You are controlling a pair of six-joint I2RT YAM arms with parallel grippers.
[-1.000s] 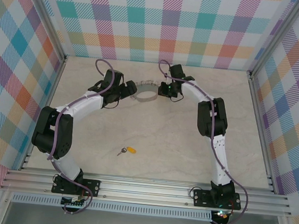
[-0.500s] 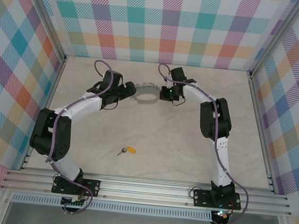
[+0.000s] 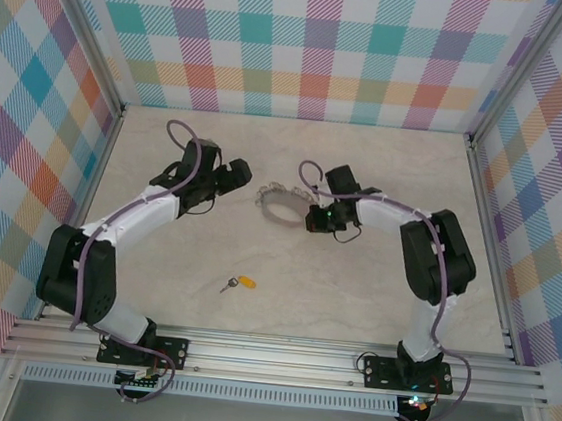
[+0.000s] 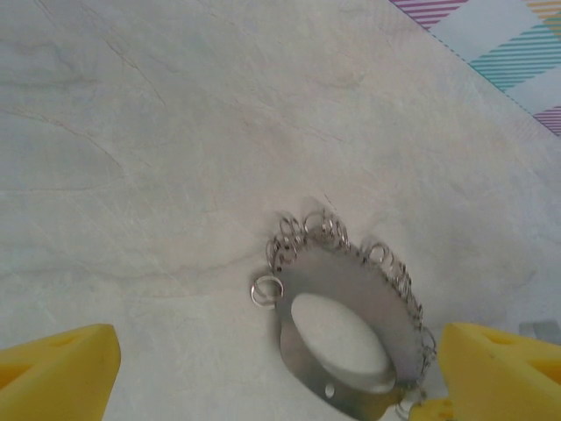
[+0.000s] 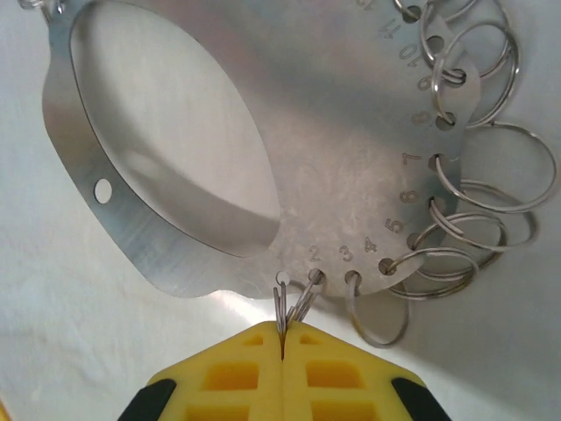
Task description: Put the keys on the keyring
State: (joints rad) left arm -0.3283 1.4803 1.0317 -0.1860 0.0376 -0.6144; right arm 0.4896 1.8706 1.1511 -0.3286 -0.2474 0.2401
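Two hands: one on each side of the keyring [image 3: 282, 205], over the far half of the desk [image 3: 352, 298].
Left hand [image 4: 279, 368]: released, yellow fingers [image 4: 54, 375] spread wide, clear of the keyring and facing it from the left.
Right hand [image 5: 282, 342]: clenched, tips pinched on one small loop [image 5: 281, 303] at the keyring's edge, beside the hole stamped 2.
Keyring: flat grey plate with an oval opening, silvery loops fringing its far edge; long axis roughly left to right from above; resting on the desk or slightly raised, hard to say.
Key [image 3: 239, 285]: alone on the desk, well apart from both hands, nearer the arm bases; long axis roughly left to right, grey head and yellow tag to the right, silver blade pointing left.
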